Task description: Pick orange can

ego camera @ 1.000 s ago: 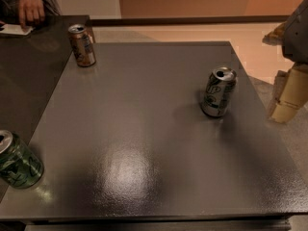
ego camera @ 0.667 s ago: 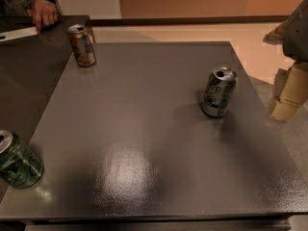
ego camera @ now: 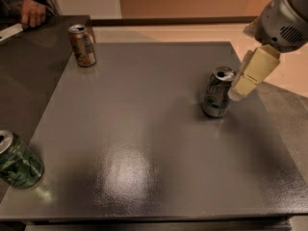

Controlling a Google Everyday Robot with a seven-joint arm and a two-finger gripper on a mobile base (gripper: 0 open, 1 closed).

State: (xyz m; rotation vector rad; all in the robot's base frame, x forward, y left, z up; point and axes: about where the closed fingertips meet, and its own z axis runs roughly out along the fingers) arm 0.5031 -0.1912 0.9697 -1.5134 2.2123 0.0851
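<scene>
The orange can [ego camera: 82,45] stands upright at the far left of the dark grey table [ego camera: 144,129]. It is slim, orange-brown with pale markings and a silver top. My gripper [ego camera: 243,88] is at the right side of the table, just right of a silver-and-green can [ego camera: 217,93] and close to its top. It is far from the orange can. It holds nothing that I can see.
A dark green can [ego camera: 17,160] stands at the near left edge. A second dark table [ego camera: 29,81] adjoins on the left, with a person's hand [ego camera: 32,12] resting at its far end. Tan floor [ego camera: 192,30] lies beyond the table.
My gripper has moved left and further over the table, now next to the silver-and-green can. The person's hand has shifted slightly. The cans have not moved.
</scene>
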